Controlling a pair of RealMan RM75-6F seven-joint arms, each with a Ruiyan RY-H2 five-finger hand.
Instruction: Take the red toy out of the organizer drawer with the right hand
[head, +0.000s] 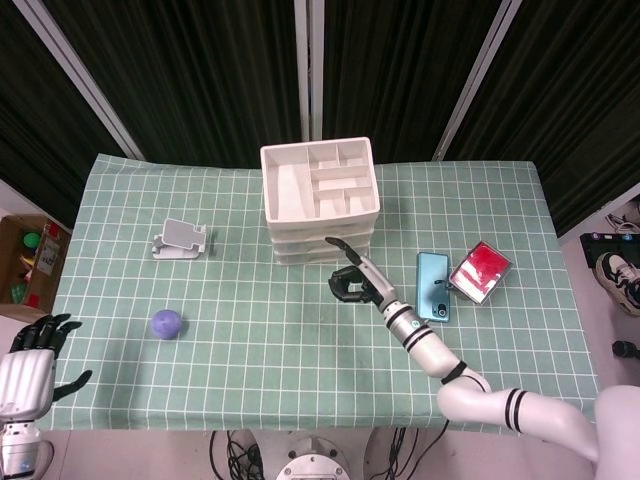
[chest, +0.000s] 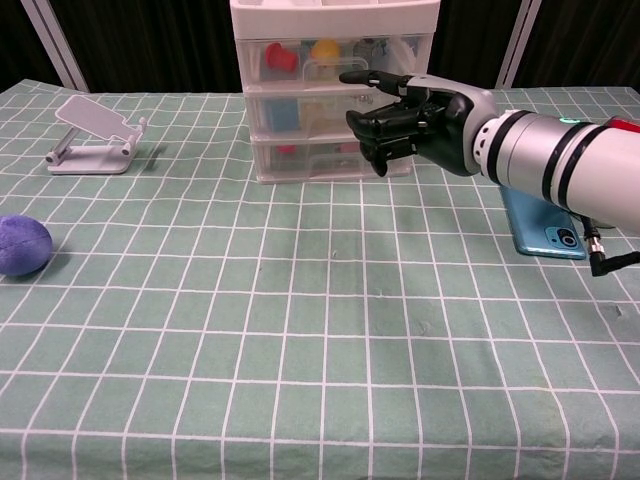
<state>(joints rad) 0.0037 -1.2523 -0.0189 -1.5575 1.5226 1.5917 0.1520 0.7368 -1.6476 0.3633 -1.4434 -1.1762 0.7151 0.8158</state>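
Right hand empty, fingers curled, before closed organizer. Red toy in top drawer beside yellow toy.

From the head view we look steeply down on the whole table, far off. From the chest view we look slantwise down and close across its front. We share the organizer, upper centre in both.
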